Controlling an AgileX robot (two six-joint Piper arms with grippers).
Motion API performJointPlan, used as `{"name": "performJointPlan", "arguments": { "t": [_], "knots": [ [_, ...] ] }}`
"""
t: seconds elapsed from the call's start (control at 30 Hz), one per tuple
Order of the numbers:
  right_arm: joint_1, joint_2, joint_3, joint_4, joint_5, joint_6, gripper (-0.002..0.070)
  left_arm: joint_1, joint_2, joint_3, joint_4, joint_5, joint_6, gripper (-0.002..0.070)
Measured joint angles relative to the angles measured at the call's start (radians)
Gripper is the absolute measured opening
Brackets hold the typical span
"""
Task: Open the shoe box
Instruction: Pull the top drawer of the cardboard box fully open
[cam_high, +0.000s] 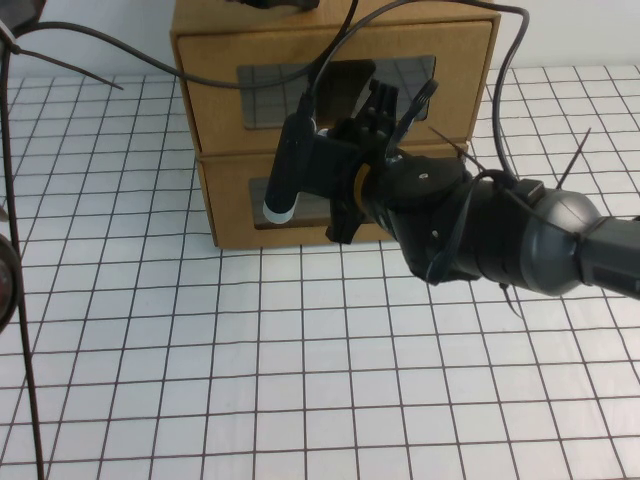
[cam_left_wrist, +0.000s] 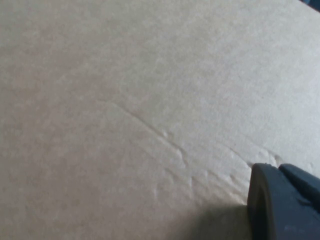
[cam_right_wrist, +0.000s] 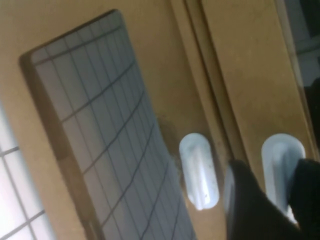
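Straight to the right gripper (cam_right_wrist: 274, 172): clamped on a white tab (cam_right_wrist: 282, 147), dark fingers (cam_right_wrist: 245, 205) tight against both of its edges. Fixed to the front panel of the upper shoe box (cam_high: 210, 70), that tab, near the middle of the face and just beside the box's window. Across the seam, a second white tab (cam_right_wrist: 199, 170), untouched, on the front of the lower shoe box (cam_high: 225, 200), right beside a window (cam_right_wrist: 100, 125) mirroring grid lines. Two brown cardboard boxes, then, stacked one on the other, fronts in line, at the far side of the white gridded table (cam_high: 300, 380). Coming in from the right side of the table, the right arm (cam_high: 520, 235), black and bulky, angled across toward the stack, with a black cylinder with a white end (cam_high: 285, 170) slung along its left side in front of the lower box. Black cables (cam_high: 130, 55) looping from the arm up past the top of the stack and trailing off to the left. Over to the left gripper (cam_left_wrist: 282, 202): right up against plain tan cardboard, faintly creased, filling almost the whole wrist view. Only a dark edge of it showing in one corner, so apart or together, cannot tell.
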Motion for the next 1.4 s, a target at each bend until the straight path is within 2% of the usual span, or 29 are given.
{"name": "performJointPlan", "arguments": {
  "t": [0.27, 0.5, 0.67, 0.87, 1.4],
  "knots": [
    [-0.002, 0.018, -0.023, 0.000, 0.017, 0.002, 0.0189, 0.000, 0.000, 0.000, 0.000, 0.000, 0.000, -0.0002],
    [-0.010, 0.029, -0.029, -0.015, 0.023, 0.002, 0.0115, 0.000, 0.000, 0.000, 0.000, 0.000, 0.000, -0.0002],
    [-0.010, 0.038, -0.032, -0.037, 0.042, 0.008, 0.0095, 0.000, 0.000, 0.000, 0.000, 0.000, 0.000, -0.0002],
    [-0.010, 0.041, -0.034, -0.079, 0.052, 0.056, 0.0025, 0.000, 0.000, 0.000, 0.000, 0.000, 0.000, -0.0002],
    [-0.004, 0.026, 0.002, -0.098, 0.058, 0.043, 0.0017, 0.000, 0.002, 0.000, -0.002, -0.002, -0.012, -0.0002]
  ]
}}
